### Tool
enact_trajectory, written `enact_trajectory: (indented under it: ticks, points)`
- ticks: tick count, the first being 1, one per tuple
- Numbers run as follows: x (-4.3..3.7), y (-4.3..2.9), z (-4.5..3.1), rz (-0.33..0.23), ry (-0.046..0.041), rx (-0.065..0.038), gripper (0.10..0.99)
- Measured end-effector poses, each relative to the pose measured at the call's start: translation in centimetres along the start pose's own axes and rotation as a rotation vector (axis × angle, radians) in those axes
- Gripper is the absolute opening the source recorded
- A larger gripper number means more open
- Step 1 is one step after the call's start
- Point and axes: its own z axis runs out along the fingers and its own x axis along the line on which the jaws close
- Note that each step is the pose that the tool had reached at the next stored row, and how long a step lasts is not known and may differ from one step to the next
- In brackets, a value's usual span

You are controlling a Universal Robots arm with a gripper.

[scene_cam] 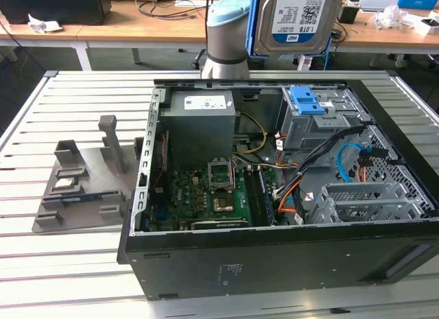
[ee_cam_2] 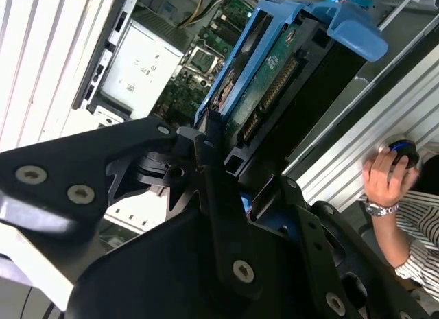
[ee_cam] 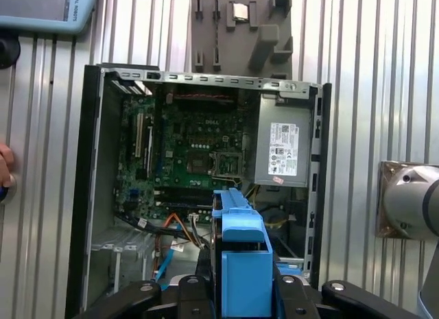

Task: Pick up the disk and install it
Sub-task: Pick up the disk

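The disk (scene_cam: 300, 17) hangs upright high above the open computer case (scene_cam: 274, 264) at the back of the exterior view, its blue-and-white label facing the camera and its blue side rails showing. In the second wrist view my gripper (ee_cam_2: 230, 161) is shut on the disk (ee_cam_2: 267, 79), with a black finger (ee_cam_2: 209, 151) pressed against its blue rail and its circuit board side in view. The first wrist view looks down the disk's blue rail (ee_cam: 240, 257), held by my gripper (ee_cam: 240, 285), over the case's drive cage end.
A bare blue bracket (scene_cam: 306, 99) sits on the drive cage (scene_cam: 312, 130) at the case's far right. A grey power supply (scene_cam: 202, 123), motherboard (scene_cam: 212, 192) and cables fill the case. A grey fixture (scene_cam: 82, 182) lies on the exterior view's left. A person's hand (ee_cam_2: 387, 178) rests beside the case.
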Motion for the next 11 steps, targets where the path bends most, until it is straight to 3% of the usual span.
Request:
enact_trajectory:
  ticks: [11]
  points:
    - [1.88,-0.6,0.06,0.0,0.0004,0.0,0.365]
